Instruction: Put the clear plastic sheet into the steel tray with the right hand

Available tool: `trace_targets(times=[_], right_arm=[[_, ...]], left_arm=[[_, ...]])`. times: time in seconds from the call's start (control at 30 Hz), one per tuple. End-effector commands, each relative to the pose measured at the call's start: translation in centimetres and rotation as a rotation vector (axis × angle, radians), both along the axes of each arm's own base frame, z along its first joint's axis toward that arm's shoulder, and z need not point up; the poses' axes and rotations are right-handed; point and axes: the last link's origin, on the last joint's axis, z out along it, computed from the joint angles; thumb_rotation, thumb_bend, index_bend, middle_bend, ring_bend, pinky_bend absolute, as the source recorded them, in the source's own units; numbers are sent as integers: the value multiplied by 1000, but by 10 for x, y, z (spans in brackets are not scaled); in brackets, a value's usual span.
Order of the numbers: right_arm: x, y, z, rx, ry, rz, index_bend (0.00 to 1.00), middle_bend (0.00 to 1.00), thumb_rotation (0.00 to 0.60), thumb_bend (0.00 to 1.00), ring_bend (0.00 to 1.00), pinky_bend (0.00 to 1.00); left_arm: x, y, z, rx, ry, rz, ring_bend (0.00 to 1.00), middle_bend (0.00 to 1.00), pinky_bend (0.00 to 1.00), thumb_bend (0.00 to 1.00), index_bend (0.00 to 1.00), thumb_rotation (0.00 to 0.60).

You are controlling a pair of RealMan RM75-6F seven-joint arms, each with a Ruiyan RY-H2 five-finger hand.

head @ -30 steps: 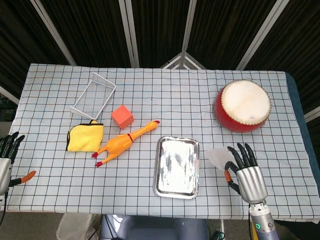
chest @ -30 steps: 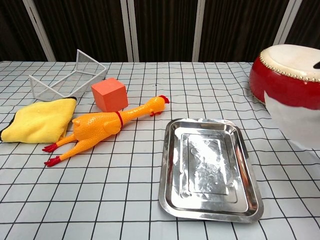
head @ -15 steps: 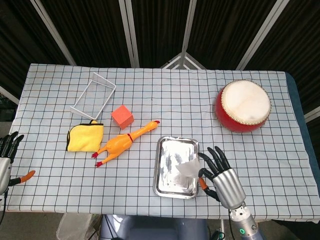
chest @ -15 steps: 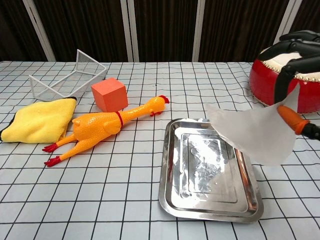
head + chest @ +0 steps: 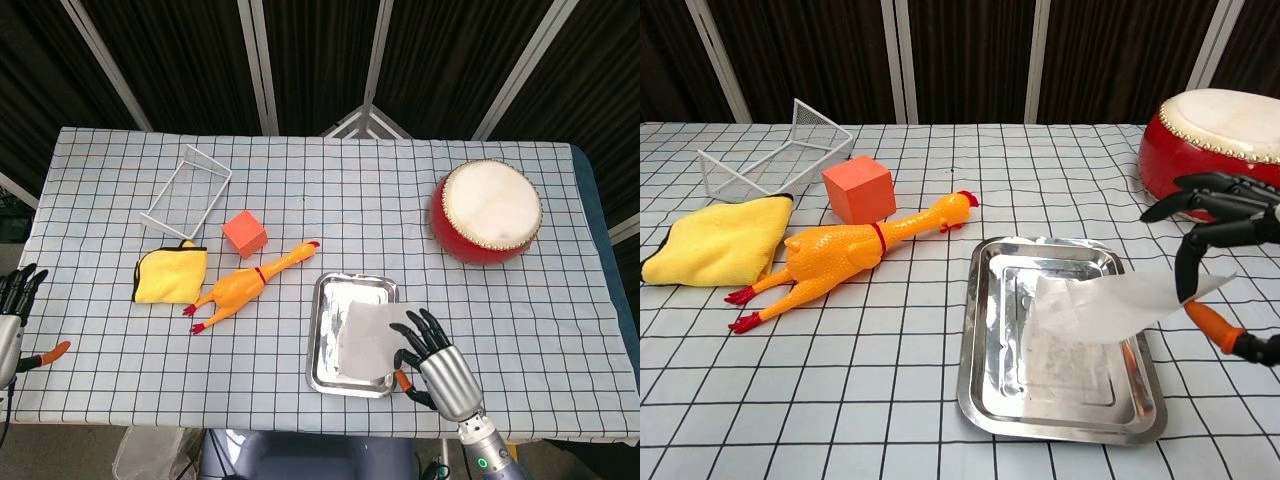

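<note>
The task is judged to be nearly complete. The clear plastic sheet [image 5: 1108,305] is seen over the steel tray [image 5: 322,342], which lies on the checked table [image 5: 300,190] near its front edge. In the chest view the sheet slopes: its left part is down inside the tray, seemingly against the floor of it, while its right corner is raised above the tray's right rim, where it is pinched. In the head view most of the sheet is shown covering the middle and right of the tray, with its right edge reaching to the rim or slightly past it. What is left, as far as can be judged, is for the sheet to be lowered a little further and released, so that it lies wholly within the tray.

The right hand [image 5: 1225,235] is placed just beside the tray's right rim. The sheet's raised corner is held between the orange-tipped thumb and a finger, while the other fingers [image 5: 1180,205] are spread apart above it. Nothing else is touched by this hand.

The left hand [image 5: 12,305] is seen at the table's left edge, apart from every object, with its fingers extended and nothing held.
</note>
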Motion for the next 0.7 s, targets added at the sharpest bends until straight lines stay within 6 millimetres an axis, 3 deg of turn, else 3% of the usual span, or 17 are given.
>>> trace_targets(times=[0.03, 0.37, 0.7], right_arm=[[-1, -5, -10, 52, -9, 43, 695, 230, 600, 543, 57, 0], [18, -34, -20, 109, -24, 77, 696, 230, 600, 553, 57, 0], [18, -35, -33, 161, -23, 53, 696, 230, 600, 552, 57, 0]], left_arm=[[0, 0, 0, 0, 1, 1, 0, 0, 0, 0, 0, 600], [-4, 2, 6, 22, -11, 23, 0, 0, 0, 0, 0, 600], [-6, 3, 7, 22, 2, 23, 0, 0, 0, 0, 0, 600]])
